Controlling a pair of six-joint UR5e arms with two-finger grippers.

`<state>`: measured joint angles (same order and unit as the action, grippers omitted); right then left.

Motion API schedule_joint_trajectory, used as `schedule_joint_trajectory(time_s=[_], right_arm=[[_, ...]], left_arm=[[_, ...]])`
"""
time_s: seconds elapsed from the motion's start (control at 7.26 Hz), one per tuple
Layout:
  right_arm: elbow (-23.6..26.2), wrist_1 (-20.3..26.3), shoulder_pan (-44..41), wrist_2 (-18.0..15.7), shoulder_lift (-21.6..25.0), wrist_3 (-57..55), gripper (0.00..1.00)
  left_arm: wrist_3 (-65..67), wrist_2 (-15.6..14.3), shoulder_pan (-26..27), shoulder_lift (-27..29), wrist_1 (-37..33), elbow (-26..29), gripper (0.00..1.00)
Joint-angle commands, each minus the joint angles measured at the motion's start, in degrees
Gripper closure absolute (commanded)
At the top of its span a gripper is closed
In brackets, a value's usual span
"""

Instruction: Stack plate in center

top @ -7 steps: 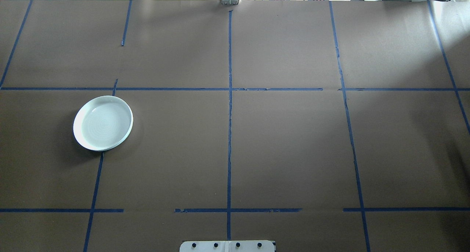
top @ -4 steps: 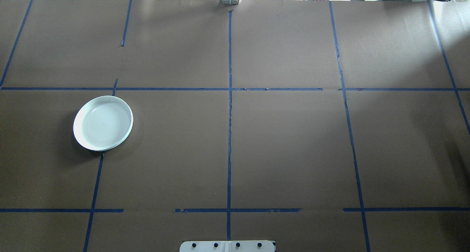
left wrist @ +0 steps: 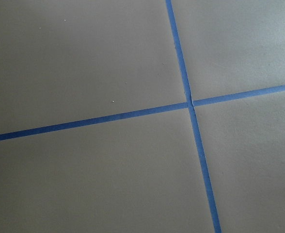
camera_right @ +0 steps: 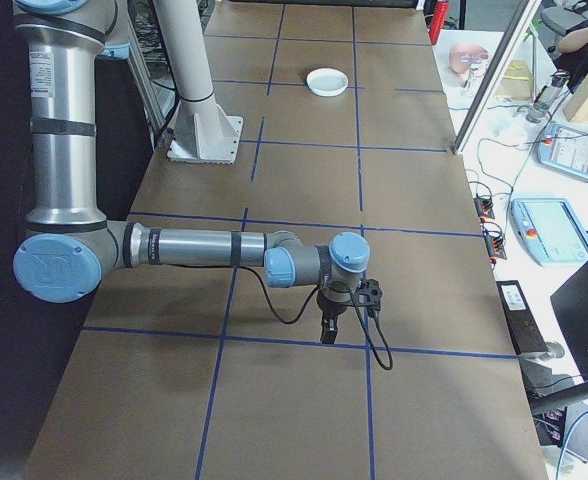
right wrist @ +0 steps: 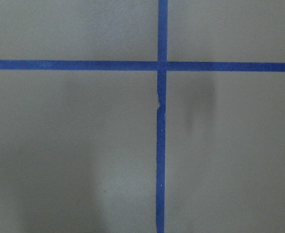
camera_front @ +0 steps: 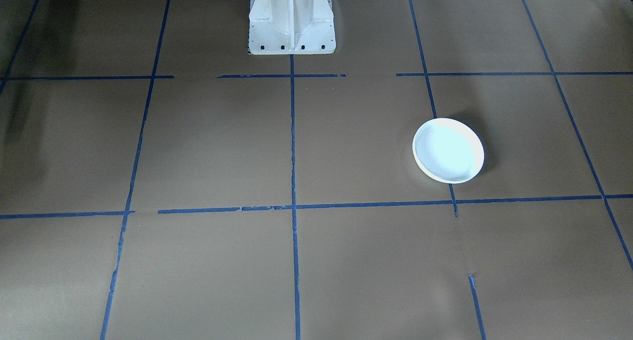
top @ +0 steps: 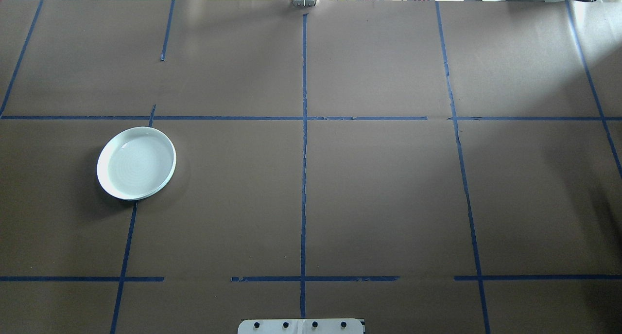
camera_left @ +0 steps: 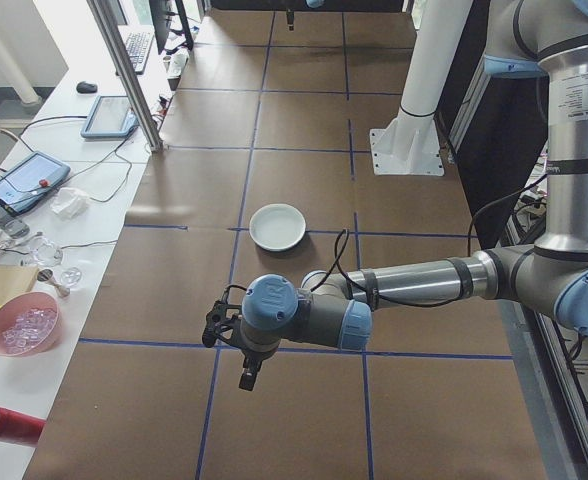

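- Nothing has changed: the plate (top: 136, 163) sits unmoved at 9 o'clock on the table (top: 388, 202), not yet centred
- Either hand's grip state: empty

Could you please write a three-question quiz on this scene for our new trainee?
1. True or false: the white plate lies across a blue tape line.
2. The plate sits on the robot's: A) left side B) right side C) centre.
3. Fill in: the plate holds ____.

Key: 1 true. 2 A. 3 nothing. In the side views the left gripper and right gripper hang apart from the plate.
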<state>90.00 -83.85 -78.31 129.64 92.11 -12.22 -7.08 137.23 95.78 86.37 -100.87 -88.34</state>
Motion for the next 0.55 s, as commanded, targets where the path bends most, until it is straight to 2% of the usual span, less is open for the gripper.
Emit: schedule_joint_trajectory(time_s=[0.0, 0.28, 0.41], right_arm=[[0.0, 0.0, 0.0, 0.0, 0.0, 0.0, 0.00], [0.0, 0.0, 0.0, 0.0, 0.0, 0.0, 0.00], [0.0, 0.0, 0.0, 0.0, 0.0, 0.0, 0.00]], left_arm=[[-0.3, -0.1, 0.1, 2.9, 6.5, -1.3, 0.00], [-0.3, 0.0, 0.0, 2.9, 7.5, -3.0, 0.00], [-0.3, -0.1, -0.1, 3.2, 10.6, -3.1, 0.00]])
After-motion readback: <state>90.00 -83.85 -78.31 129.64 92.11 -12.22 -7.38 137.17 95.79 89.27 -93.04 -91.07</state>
